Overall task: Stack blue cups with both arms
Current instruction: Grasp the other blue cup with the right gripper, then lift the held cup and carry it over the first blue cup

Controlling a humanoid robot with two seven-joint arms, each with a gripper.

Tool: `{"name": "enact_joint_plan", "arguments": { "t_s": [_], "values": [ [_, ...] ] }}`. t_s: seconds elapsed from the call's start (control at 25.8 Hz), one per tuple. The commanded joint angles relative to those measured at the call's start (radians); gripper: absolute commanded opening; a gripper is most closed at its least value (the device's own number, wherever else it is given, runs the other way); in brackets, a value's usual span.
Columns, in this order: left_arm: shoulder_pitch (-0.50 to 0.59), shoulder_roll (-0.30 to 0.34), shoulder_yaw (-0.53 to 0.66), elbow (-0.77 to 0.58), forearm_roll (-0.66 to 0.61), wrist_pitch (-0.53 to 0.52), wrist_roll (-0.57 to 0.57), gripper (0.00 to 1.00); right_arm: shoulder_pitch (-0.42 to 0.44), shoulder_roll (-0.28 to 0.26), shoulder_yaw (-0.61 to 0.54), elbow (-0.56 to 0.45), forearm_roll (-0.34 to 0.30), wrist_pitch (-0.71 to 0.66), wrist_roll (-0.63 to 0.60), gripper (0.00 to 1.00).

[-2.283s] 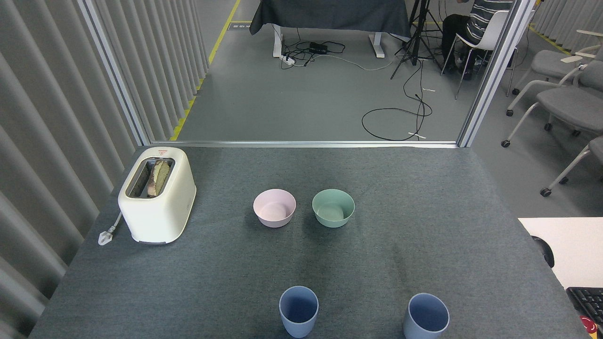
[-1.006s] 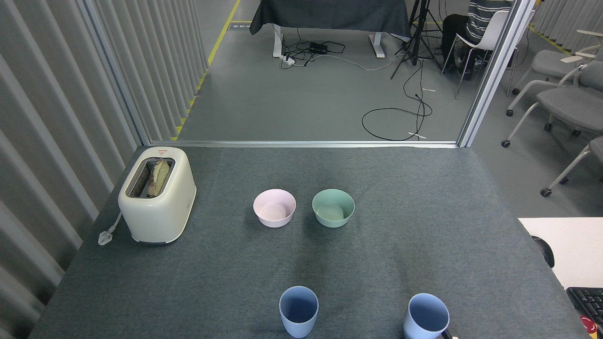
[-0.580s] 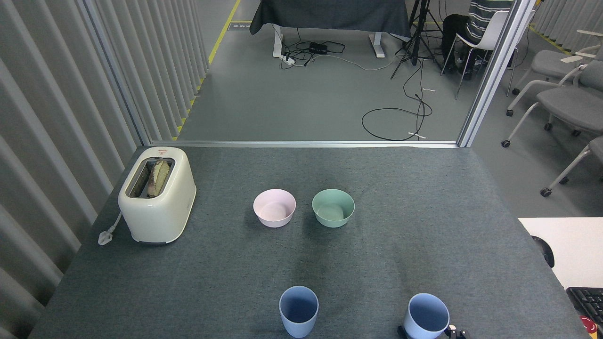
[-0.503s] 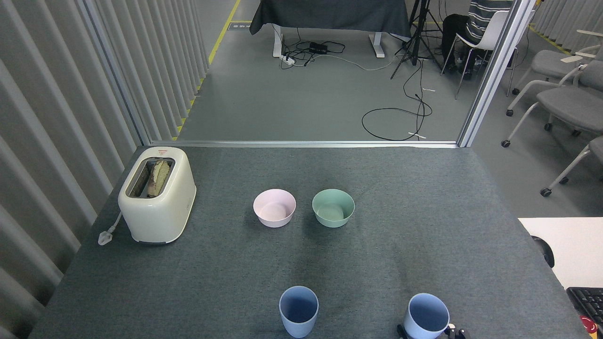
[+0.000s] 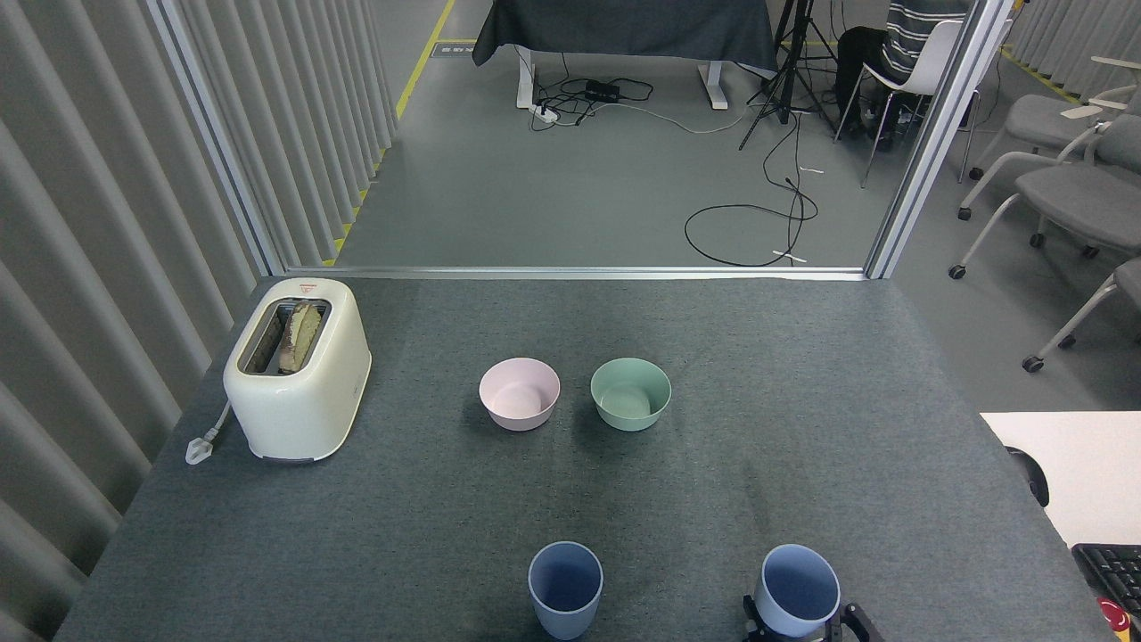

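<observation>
Since the earlier frames your right blue cup [image 5: 796,591] has shifted a little left and up the view, and black fingers [image 5: 854,617] now flank it.

The grey counter [image 5: 446,499] carries everything. A cream toaster [image 5: 297,369] with bread in its slot stands at the left. The pink bowl [image 5: 520,393] and green bowl [image 5: 630,393] sit side by side mid-counter, apart. The left blue cup [image 5: 565,589] stands upright near the front edge, well apart from the right one. Your right claw [image 5: 798,629] appears pinched on the right blue cup, though the frame edge cuts it off.
</observation>
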Motion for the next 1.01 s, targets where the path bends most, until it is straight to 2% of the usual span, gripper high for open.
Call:
{"name": "enact_joint_plan", "arguments": {
  "t_s": [0.0, 0.19, 0.35, 0.46, 0.74, 0.97],
  "values": [
    [-0.001, 0.000, -0.001, 0.000, 0.000, 0.000, 0.000, 1.00, -0.071, 0.025, 0.008, -0.028, 0.002, 0.022, 0.015, 0.48],
    [-0.001, -0.002, -0.003, 0.001, 0.000, 0.000, 0.000, 1.00, -0.235, 0.121, 0.095, -0.028, 0.027, 0.045, 0.110, 0.49],
    [0.001, 0.000, -0.001, 0.001, 0.001, 0.003, 0.001, 1.00, -0.295, 0.200, 0.216, -0.029, 0.061, 0.046, 0.156, 0.51],
    [0.001, 0.000, -0.001, 0.008, 0.003, 0.003, 0.021, 1.00, -0.282, 0.235, 0.281, -0.061, 0.087, 0.042, 0.158, 0.52],
    [0.002, 0.000, 0.001, 0.011, 0.003, 0.004, 0.024, 1.00, -0.134, 0.226, 0.321, -0.196, 0.088, 0.023, 0.166, 0.53],
    [0.002, 0.000, 0.001, 0.009, 0.003, 0.003, 0.024, 1.00, -0.094, 0.223, 0.321, -0.205, 0.093, 0.022, 0.166, 0.53]
  ]
}}
